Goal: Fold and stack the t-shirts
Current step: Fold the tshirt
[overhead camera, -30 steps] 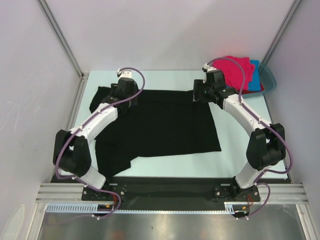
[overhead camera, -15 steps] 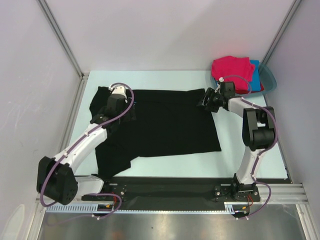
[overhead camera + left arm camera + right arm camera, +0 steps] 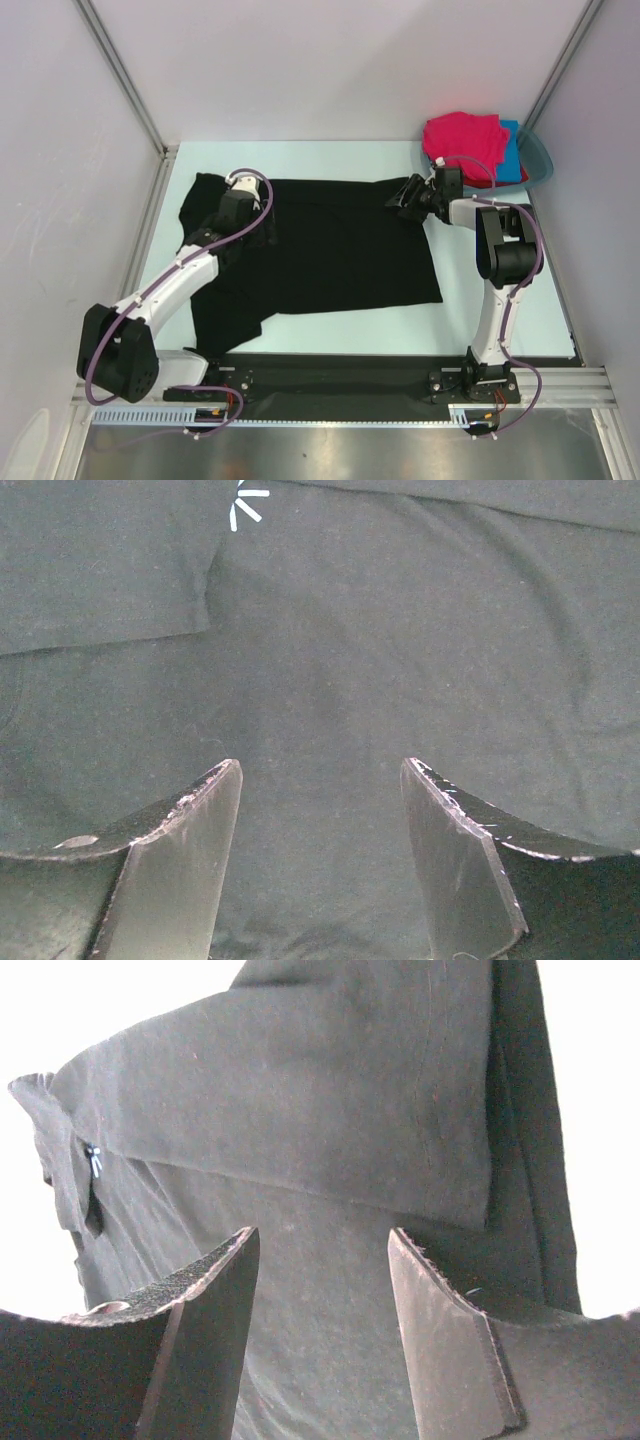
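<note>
A large black t-shirt (image 3: 330,250) lies spread flat on the pale table (image 3: 480,290). My left gripper (image 3: 250,215) hovers low over its far left part, near the left sleeve. In the left wrist view the left gripper (image 3: 320,765) is open, with only flat black cloth (image 3: 400,630) showing between the fingers. My right gripper (image 3: 405,197) is at the shirt's far right corner, also open (image 3: 322,1232), above a folded-over strip of the shirt's body. Other t-shirts, a magenta-pink one (image 3: 462,138) on a bright blue one (image 3: 513,152), are piled at the back right.
A teal plastic basin (image 3: 541,158) holds the coloured pile in the far right corner. Grey walls and metal frame posts (image 3: 125,80) close the table on three sides. Both arm bases stand on the black rail (image 3: 330,380) at the near edge.
The left gripper drew back toward me along the shirt's left shoulder. The right arm folded its elbow upright, and its gripper settled at the shirt's far right corner.
</note>
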Robot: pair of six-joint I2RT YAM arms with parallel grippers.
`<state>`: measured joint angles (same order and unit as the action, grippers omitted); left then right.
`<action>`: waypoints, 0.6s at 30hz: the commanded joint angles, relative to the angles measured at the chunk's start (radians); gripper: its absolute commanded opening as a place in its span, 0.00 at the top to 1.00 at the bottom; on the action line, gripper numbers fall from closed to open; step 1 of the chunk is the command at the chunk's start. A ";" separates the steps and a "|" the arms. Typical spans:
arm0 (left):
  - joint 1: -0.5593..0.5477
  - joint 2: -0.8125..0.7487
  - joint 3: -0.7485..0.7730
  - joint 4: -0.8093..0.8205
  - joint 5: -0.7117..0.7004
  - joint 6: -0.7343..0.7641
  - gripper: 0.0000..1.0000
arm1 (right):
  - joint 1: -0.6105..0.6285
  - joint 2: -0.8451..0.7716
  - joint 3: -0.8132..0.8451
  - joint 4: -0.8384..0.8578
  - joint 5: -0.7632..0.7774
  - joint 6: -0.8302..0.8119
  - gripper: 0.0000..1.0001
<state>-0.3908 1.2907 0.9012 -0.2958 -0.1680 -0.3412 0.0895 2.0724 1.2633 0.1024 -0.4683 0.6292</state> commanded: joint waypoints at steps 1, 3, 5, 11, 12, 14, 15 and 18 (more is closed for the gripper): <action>-0.005 -0.011 0.015 0.038 0.024 -0.019 0.29 | 0.001 0.009 0.050 0.008 0.040 0.007 0.40; -0.005 -0.008 0.018 0.035 0.024 -0.018 0.29 | 0.006 -0.003 0.048 -0.026 0.100 -0.002 0.40; -0.005 -0.007 0.021 0.034 0.024 -0.015 0.29 | 0.010 -0.011 0.045 -0.059 0.167 -0.020 0.40; -0.005 -0.005 0.025 0.024 0.025 -0.010 0.30 | 0.045 -0.058 0.056 -0.173 0.330 -0.059 0.41; -0.005 -0.005 0.025 0.023 0.027 -0.012 0.30 | 0.047 -0.069 0.053 -0.179 0.347 -0.062 0.41; -0.005 -0.004 0.027 0.023 0.028 -0.010 0.30 | 0.052 -0.074 0.053 -0.201 0.396 -0.063 0.41; -0.006 -0.001 0.028 0.020 0.028 -0.009 0.30 | 0.053 -0.074 0.054 -0.210 0.408 -0.062 0.42; -0.005 0.004 0.030 0.017 0.035 -0.009 0.30 | 0.050 -0.090 0.036 -0.225 0.460 -0.059 0.42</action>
<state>-0.3908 1.2907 0.9012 -0.2943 -0.1505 -0.3408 0.1478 2.0277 1.2995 -0.0502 -0.1265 0.5934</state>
